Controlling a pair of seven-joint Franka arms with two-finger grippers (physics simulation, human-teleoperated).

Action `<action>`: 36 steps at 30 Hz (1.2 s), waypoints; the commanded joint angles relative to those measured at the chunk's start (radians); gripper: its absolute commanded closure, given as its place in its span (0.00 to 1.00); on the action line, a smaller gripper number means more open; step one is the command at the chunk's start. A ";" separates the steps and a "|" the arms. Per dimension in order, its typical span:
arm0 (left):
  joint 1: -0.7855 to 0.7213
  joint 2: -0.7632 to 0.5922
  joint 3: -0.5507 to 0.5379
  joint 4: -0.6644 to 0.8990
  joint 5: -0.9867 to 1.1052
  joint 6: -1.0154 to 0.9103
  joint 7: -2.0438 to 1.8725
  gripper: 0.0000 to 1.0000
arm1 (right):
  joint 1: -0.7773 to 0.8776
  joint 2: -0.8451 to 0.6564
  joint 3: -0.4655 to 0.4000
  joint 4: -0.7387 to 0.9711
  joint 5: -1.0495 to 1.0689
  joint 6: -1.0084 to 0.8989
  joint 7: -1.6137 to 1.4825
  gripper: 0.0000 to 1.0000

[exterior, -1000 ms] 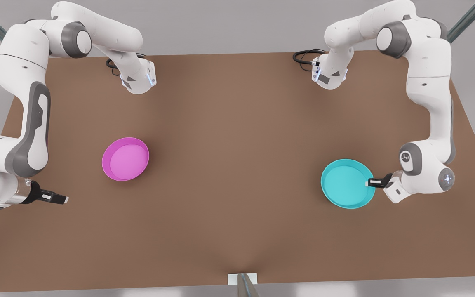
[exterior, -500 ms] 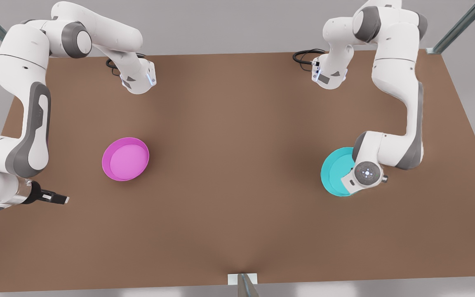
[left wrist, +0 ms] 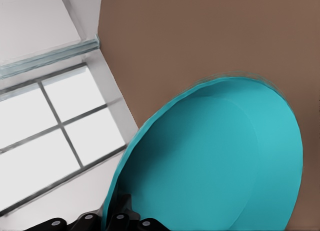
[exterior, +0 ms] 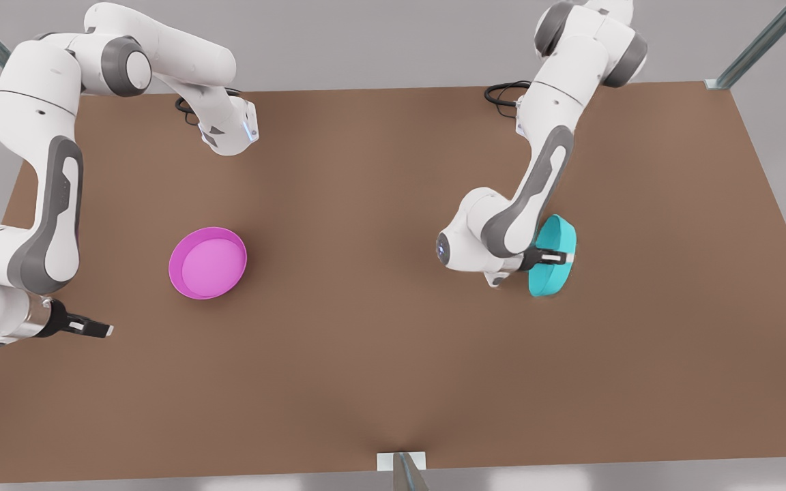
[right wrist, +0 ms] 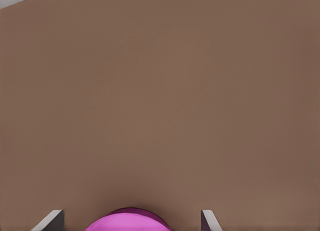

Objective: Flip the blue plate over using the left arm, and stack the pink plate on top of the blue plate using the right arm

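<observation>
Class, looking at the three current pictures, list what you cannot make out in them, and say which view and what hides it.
1. Front view: part of the round cyan shallow plate, tilted on edge, hidden behind the left hand and its forearm.
2. Right wrist view: most of the round magenta shallow plate, cut off by the picture's edge.
3. Left wrist view: the finger pads, hidden by the cyan rim.
</observation>
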 commanded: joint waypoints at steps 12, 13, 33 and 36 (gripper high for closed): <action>-0.377 0.097 0.148 0.061 0.068 -0.195 -0.071 0.79 | 0.000 0.001 0.000 0.000 0.000 0.000 0.000 0.00; -0.399 0.128 0.150 0.094 0.073 -0.206 -0.071 0.79 | 0.000 0.001 0.000 0.000 0.000 0.000 0.000 0.00; -1.012 0.508 0.677 0.307 -0.185 -0.203 -0.143 0.79 | 0.000 0.001 0.000 0.000 0.000 0.000 0.000 0.00; -1.044 0.545 0.697 0.331 -0.236 -0.203 -0.148 0.79 | 0.000 0.001 0.000 0.002 0.000 0.000 0.000 0.00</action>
